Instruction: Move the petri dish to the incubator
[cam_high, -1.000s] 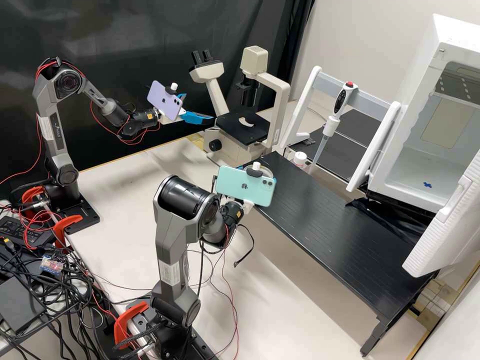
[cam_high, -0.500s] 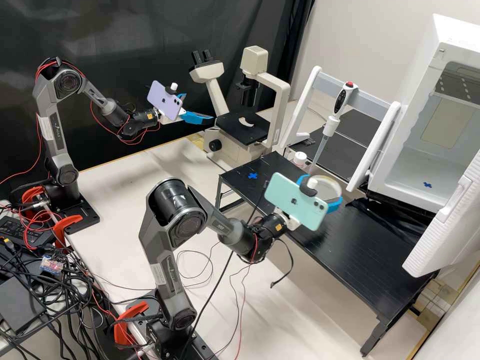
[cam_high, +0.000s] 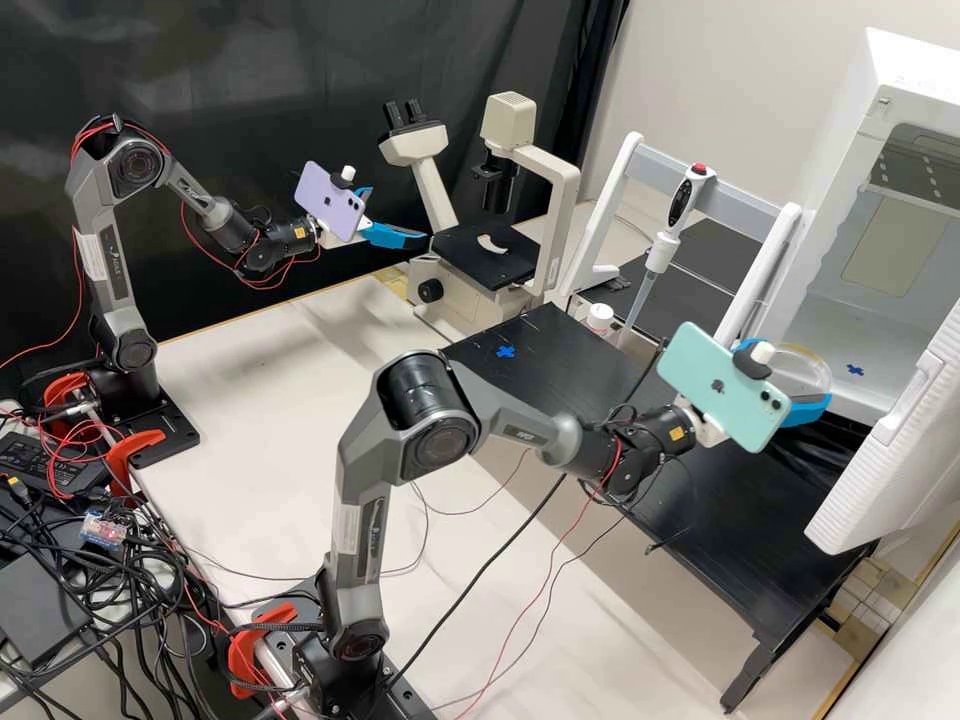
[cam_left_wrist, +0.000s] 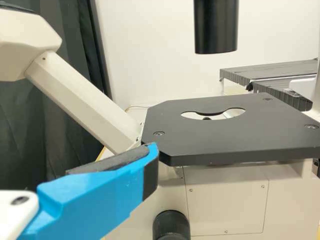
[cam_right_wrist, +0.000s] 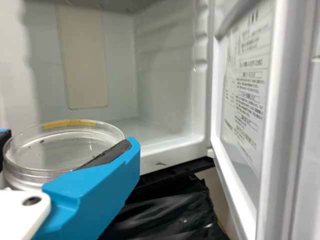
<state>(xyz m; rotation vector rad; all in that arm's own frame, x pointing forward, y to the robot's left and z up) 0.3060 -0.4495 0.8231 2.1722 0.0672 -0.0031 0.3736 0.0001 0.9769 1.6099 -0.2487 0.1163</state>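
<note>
With petri dish (cam_right_wrist: 62, 146) clamped in right gripper (cam_right_wrist: 67, 141) and left gripper (cam_high: 399, 215) apart, ease level into incubator (cam_high: 915, 65), clear of near-right door (cam_high: 880, 465).

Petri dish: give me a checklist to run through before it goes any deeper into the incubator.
1. Grip: dish between the right hand's blue fingers: ok.
2. Way in: incubator door swung open: ok.
3. Target: blue cross visible on the incubator floor, a likely set-down mark: ok.
4. Clearance: whether the dish would clear the incubator's front lip: cannot tell.
5. Lid: whether one is on and fully seated: cannot tell.
6. Other arm: left hand by the microscope, away from the incubator: ok.
</note>
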